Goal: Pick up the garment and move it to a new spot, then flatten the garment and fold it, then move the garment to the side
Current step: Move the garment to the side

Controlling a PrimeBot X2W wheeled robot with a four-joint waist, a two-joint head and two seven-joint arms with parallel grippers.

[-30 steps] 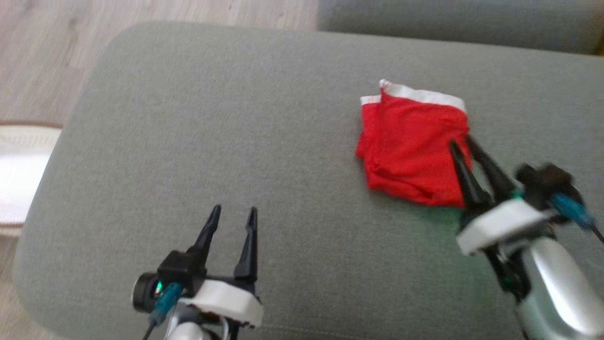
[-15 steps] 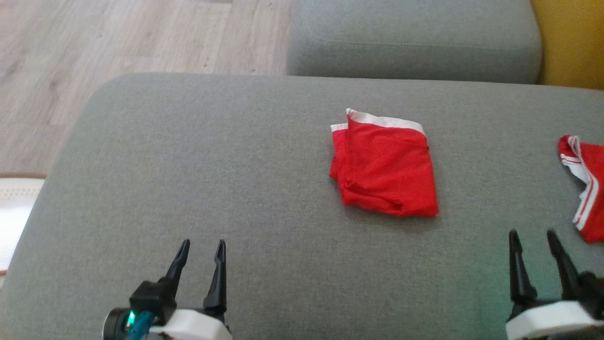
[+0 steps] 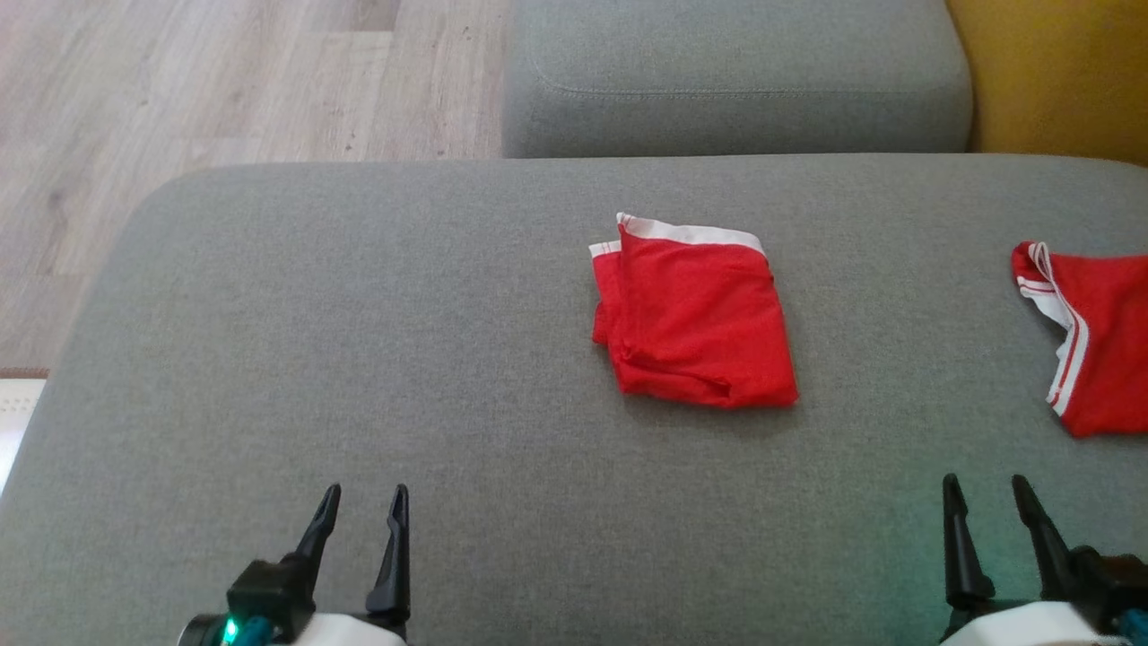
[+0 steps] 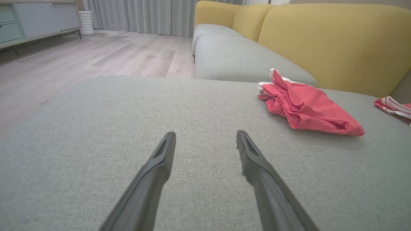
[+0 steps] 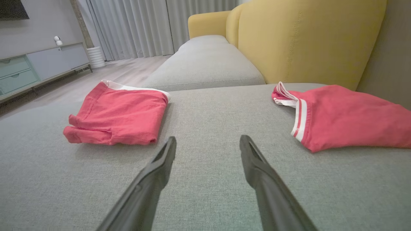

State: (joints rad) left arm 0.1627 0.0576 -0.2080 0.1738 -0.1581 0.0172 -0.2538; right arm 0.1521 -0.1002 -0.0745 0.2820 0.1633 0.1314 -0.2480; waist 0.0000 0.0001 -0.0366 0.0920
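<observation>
A red garment (image 3: pixel 695 314) with a white waistband lies folded into a small square in the middle of the grey sofa cushion (image 3: pixel 359 359); it also shows as the garment (image 4: pixel 305 104) and the garment (image 5: pixel 118 114) in the wrist views. My left gripper (image 3: pixel 363 499) stands open low at the front left, with nothing between its fingers. My right gripper (image 3: pixel 985 492) stands open at the front right, well short of the garment and empty. In the wrist views the left gripper (image 4: pixel 205 136) and the right gripper (image 5: pixel 208 141) both hover over bare cushion.
A second red garment with white stripes (image 3: pixel 1090 336) lies at the cushion's right edge, also seen as the striped garment (image 5: pixel 346 117). Another grey cushion (image 3: pixel 735 81) and a yellow backrest (image 3: pixel 1049 72) lie beyond. Wooden floor (image 3: pixel 179 90) is to the left.
My right gripper has let go of the folded garment, opened and drawn back to the front right. The head camera has shifted, bringing the striped garment into view.
</observation>
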